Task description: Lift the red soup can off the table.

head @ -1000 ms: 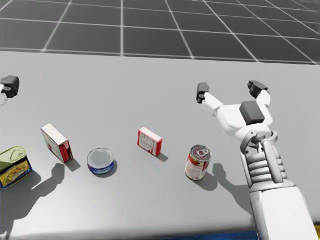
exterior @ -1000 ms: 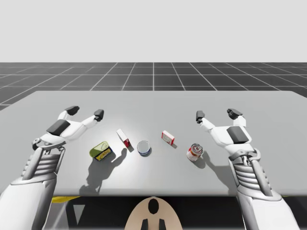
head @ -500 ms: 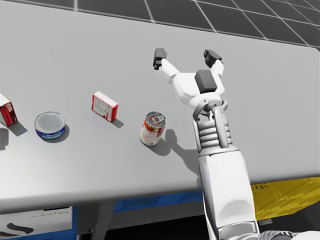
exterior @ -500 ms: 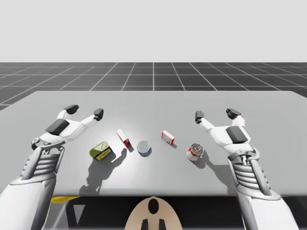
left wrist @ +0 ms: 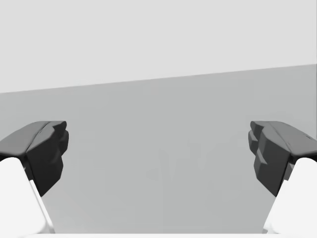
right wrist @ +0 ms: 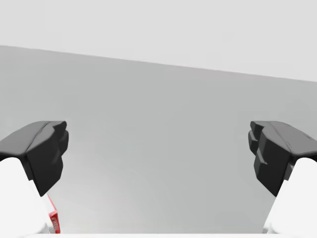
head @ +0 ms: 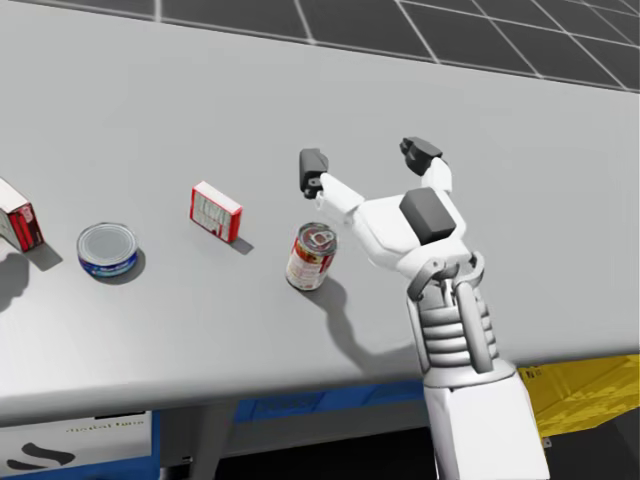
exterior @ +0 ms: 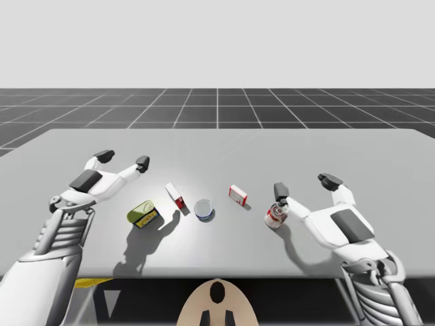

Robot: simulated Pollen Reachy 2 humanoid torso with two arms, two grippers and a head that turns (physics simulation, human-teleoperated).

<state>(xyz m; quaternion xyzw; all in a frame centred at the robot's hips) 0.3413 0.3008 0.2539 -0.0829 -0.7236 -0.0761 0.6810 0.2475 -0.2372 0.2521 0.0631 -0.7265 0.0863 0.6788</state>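
Note:
The red soup can point(exterior: 275, 216) point(head: 311, 258) stands upright on the grey table point(exterior: 217, 146), right of the middle. My right gripper point(exterior: 304, 185) point(head: 366, 160) hovers open just beyond and above it. One fingertip point(head: 312, 168) hangs over the can's far side, and the hand sits to the can's right. In the right wrist view the gripper point(right wrist: 158, 153) is wide open over bare table. My left gripper point(exterior: 123, 159) point(left wrist: 158, 153) is open above the table's left part, with nothing between its fingers.
Left of the can stand a small red box point(exterior: 238, 195) point(head: 216, 211), a blue round tin point(exterior: 204, 209) point(head: 108, 249), a red-and-white box point(exterior: 175, 195) and a green-and-yellow tin point(exterior: 143, 214). The table's front edge runs on my side of the can, a little way off.
My right arm has drawn back toward the front edge, bringing its open gripper close over the can. My head has turned right and down. The left arm has barely moved.

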